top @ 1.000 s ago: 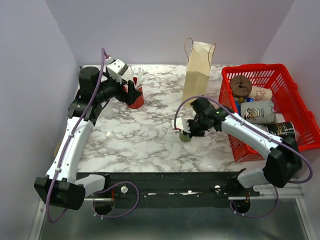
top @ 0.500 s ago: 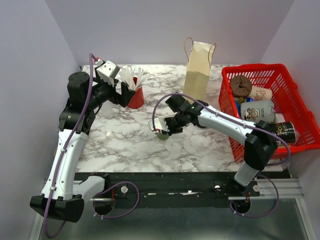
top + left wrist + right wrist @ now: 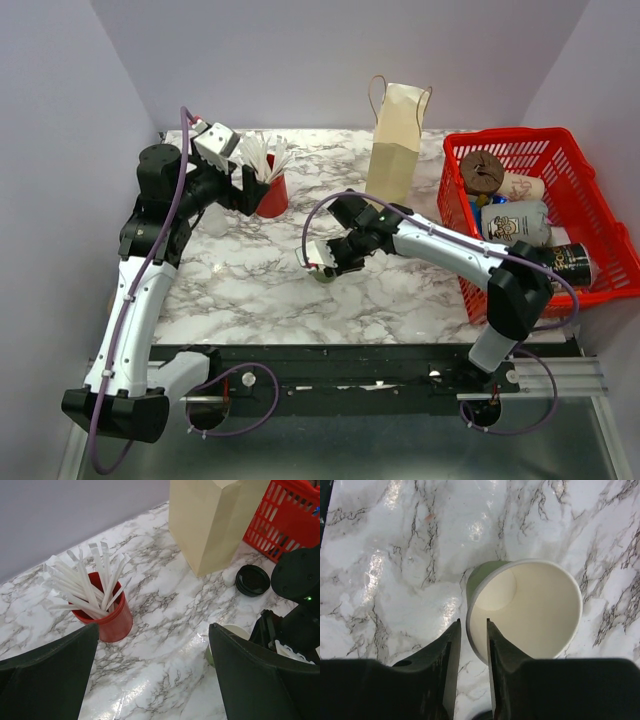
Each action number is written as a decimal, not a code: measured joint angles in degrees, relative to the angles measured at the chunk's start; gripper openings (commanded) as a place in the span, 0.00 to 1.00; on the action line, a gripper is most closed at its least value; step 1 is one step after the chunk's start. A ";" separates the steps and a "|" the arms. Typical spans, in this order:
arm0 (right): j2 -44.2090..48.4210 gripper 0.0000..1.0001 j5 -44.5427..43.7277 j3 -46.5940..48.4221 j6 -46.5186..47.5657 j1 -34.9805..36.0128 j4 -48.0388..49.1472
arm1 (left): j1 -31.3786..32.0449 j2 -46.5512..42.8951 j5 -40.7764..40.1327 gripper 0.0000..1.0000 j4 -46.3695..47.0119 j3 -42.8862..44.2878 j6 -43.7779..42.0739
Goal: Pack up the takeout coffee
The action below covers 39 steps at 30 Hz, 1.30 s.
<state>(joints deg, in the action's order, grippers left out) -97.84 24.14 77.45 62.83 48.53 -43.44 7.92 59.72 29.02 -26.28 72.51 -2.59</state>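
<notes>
The takeout coffee cup [image 3: 323, 272] stands upright and lidless on the marble table, olive-green outside and cream inside [image 3: 525, 610]. My right gripper [image 3: 322, 262] straddles its near-left rim, one finger outside and one inside [image 3: 472, 621], open with thin gaps to the wall on both sides. In the left wrist view the cup [image 3: 220, 642] is partly hidden behind a finger. My left gripper [image 3: 240, 180] hovers wide open beside the red cup, nothing between its fingers [image 3: 152, 635].
A red cup of white sticks [image 3: 272, 195] [image 3: 102, 615] stands at the back left. A tan paper bag [image 3: 395, 135] [image 3: 215, 520] stands upright at the back. A round black disc [image 3: 252, 580] lies beside the bag. A red basket [image 3: 500, 135] of cups sits right.
My right arm carried the cup leftward across the table, and its jaws have now parted from the cup's wall. The left arm drew back slightly, then stayed still.
</notes>
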 measured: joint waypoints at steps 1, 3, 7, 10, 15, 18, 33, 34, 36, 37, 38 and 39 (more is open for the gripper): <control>0.17 0.39 -0.52 -0.24 0.13 0.00 0.04 | 0.00 0.15 0.00 0.99 0.02 0.00 0.09; 0.87 0.40 -1.60 -0.96 0.13 0.02 0.00 | 0.00 0.72 0.13 0.99 0.02 0.00 0.22; 4.04 0.44 -3.32 -1.68 -1.53 -1.29 -0.55 | 0.00 1.62 0.46 0.99 0.52 -0.13 0.68; 8.44 0.44 -3.21 -2.14 -6.08 -5.40 -1.01 | -0.07 2.12 1.51 0.98 2.14 -0.81 1.97; 12.41 0.43 -3.50 -5.33 -17.11 -15.54 -0.50 | -0.63 4.90 4.04 0.97 4.98 -0.98 4.98; 10.97 0.41 -4.55 -8.26 -23.04 -20.11 -0.22 | -0.70 6.86 4.83 0.97 5.46 -0.98 5.73; 1.33 0.38 -11.39 -6.62 -35.04 -25.40 3.61 | -0.72 10.19 5.11 0.97 3.78 -0.83 4.98; 0.83 0.38 -11.61 -6.32 -35.21 -25.40 3.74 | -0.72 10.27 5.11 0.97 3.65 -0.72 4.92; -0.17 0.37 -12.07 -6.14 -35.50 -25.40 4.35 | -0.72 10.45 5.09 0.97 3.43 -0.46 4.59; -0.70 0.36 -12.41 -6.12 -35.71 -25.40 4.46 | -0.72 10.47 5.09 0.97 3.34 -0.28 4.52; -1.25 0.36 -12.68 -6.03 -35.87 -25.40 4.50 | -0.72 10.51 5.09 0.97 3.34 -0.09 4.37; -1.73 0.36 -12.85 -5.97 -35.91 -25.40 4.57 | -0.72 10.54 5.09 0.97 3.30 0.13 4.28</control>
<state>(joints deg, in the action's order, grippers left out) -99.57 11.29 71.48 26.92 23.14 -38.87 7.20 70.26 34.11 -22.98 72.64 1.69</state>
